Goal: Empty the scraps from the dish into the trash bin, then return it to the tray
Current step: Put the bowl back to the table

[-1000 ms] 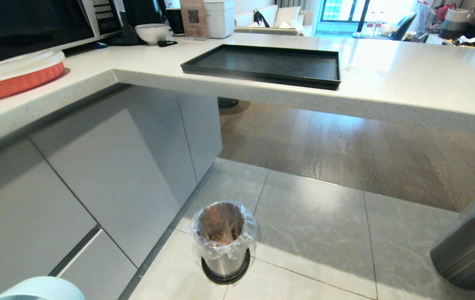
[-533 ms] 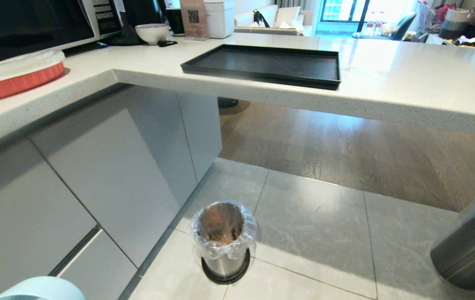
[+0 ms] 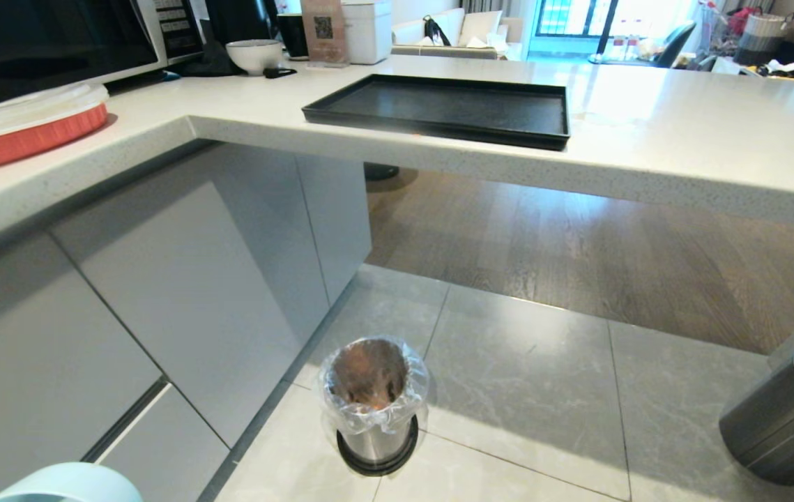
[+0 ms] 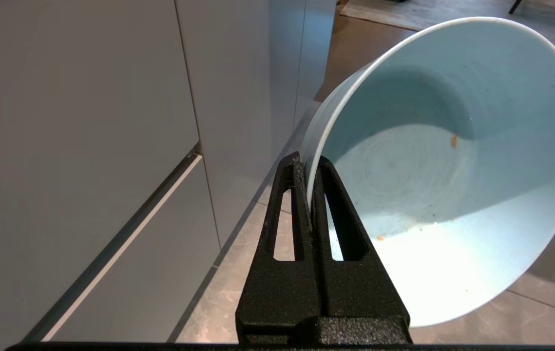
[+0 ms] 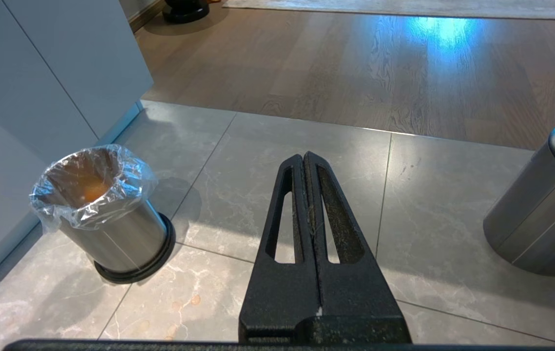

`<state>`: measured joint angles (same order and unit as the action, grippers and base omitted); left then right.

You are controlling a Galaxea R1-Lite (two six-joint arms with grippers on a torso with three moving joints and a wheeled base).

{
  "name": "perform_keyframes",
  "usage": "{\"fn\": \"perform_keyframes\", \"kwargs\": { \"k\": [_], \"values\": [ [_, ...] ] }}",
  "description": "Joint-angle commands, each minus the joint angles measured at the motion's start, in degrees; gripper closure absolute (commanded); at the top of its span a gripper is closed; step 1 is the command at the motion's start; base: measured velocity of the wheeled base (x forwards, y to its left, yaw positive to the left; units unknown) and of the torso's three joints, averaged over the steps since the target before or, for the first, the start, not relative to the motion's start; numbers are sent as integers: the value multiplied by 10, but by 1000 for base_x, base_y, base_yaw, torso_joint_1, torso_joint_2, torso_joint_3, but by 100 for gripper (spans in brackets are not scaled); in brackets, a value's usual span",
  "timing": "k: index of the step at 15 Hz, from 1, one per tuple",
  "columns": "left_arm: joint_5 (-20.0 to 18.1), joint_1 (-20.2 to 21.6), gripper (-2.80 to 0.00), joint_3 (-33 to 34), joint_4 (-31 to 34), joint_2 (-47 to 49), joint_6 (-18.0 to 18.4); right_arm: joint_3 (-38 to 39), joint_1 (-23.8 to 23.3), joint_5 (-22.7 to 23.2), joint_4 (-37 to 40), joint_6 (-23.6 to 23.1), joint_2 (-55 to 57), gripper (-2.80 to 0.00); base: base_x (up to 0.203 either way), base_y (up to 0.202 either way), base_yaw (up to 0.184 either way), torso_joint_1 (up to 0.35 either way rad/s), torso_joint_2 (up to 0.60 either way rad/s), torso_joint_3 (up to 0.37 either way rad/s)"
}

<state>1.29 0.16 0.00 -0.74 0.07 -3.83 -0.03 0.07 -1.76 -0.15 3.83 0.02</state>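
The pale blue dish (image 4: 443,161) hangs tipped on its side, its rim pinched by my left gripper (image 4: 308,163), which is shut on it. Only tiny orange crumbs cling inside; the scraps themselves show as an orange piece in the trash bin (image 5: 87,192). In the head view the dish's edge (image 3: 69,484) peeks in at the bottom left. The trash bin (image 3: 374,397), steel with a clear bag, stands on the floor tiles ahead. The black tray (image 3: 452,108) lies on the counter, with nothing on it. My right gripper (image 5: 304,158) is shut on nothing, high over the tiles.
A brushed-steel bin with a black top (image 3: 783,425) stands at the right on the floor. Grey cabinet fronts (image 3: 159,293) rise at the left under the white counter (image 3: 682,146). A red-rimmed lidded dish (image 3: 20,129), a microwave and a white bowl (image 3: 254,54) sit on the counter.
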Motion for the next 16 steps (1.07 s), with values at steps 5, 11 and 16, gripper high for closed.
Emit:
{"fn": "perform_keyframes", "kwargs": {
  "k": [5, 11, 16],
  "values": [
    [0, 0, 0, 0, 0, 0, 0, 0, 0, 0, 0, 0, 0, 0, 0, 0, 0, 0, 0, 0],
    [0, 0, 0, 0, 0, 0, 0, -1, 0, 0, 0, 0, 0, 0, 0, 0, 0, 0, 0, 0],
    [0, 0, 0, 0, 0, 0, 0, 0, 0, 0, 0, 0, 0, 0, 0, 0, 0, 0, 0, 0]
  ]
}}
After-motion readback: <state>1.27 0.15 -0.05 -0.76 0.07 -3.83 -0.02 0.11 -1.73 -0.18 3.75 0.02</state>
